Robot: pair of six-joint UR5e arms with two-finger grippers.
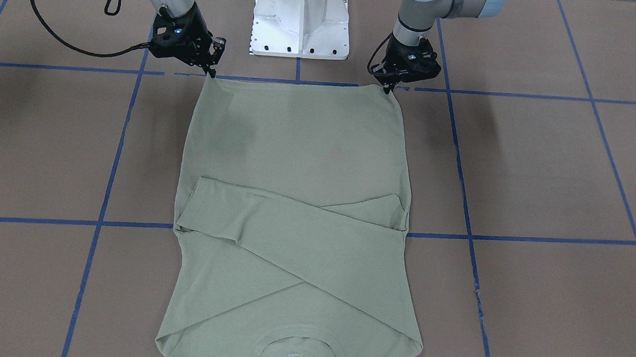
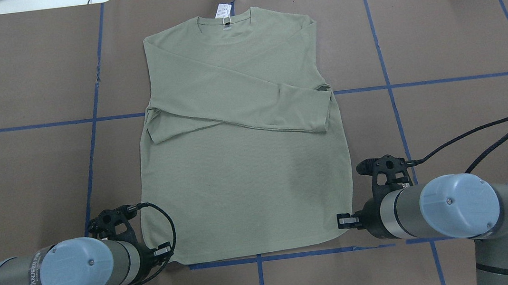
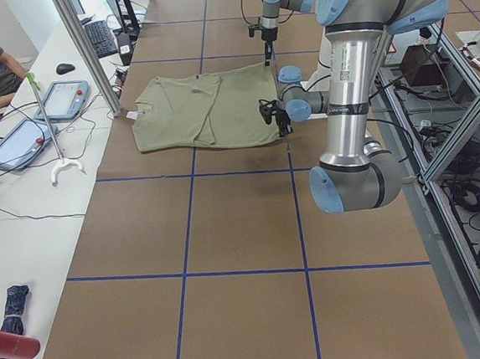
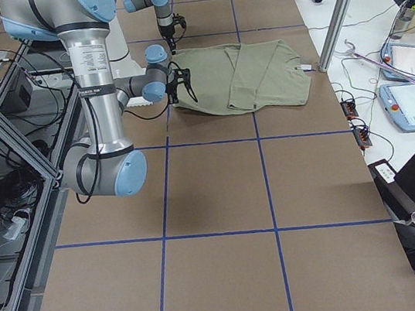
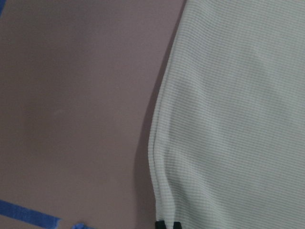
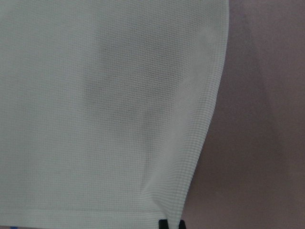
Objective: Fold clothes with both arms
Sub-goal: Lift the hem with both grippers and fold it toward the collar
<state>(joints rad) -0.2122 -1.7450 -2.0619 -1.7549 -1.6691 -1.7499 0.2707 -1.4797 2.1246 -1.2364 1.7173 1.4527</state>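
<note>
Where the long-sleeved shirt (image 1: 298, 143) is lying: flat on the table (image 1: 548, 172), midway between its two ends, neckline (image 2: 226, 26) reaching toward the operators' edge, hem (image 1: 302, 85) sitting toward the robot's edge.
Sleeves (image 2: 250, 109): both are lying crossed over the chest, so the sleeve folds are looking finished.
Left gripper (image 1: 390, 87): is pinching the hem corner on its side, fingers together on the fabric.
Right gripper (image 1: 211, 71): is clamping the opposite hem corner likewise, the cloth puckering slightly there.
Hang tag (image 2: 221, 10): is resting at the neckline.
Remaining: the body is showing no crosswise fold yet; carrying the hem toward the neckline is looking like the step in hand.
</note>
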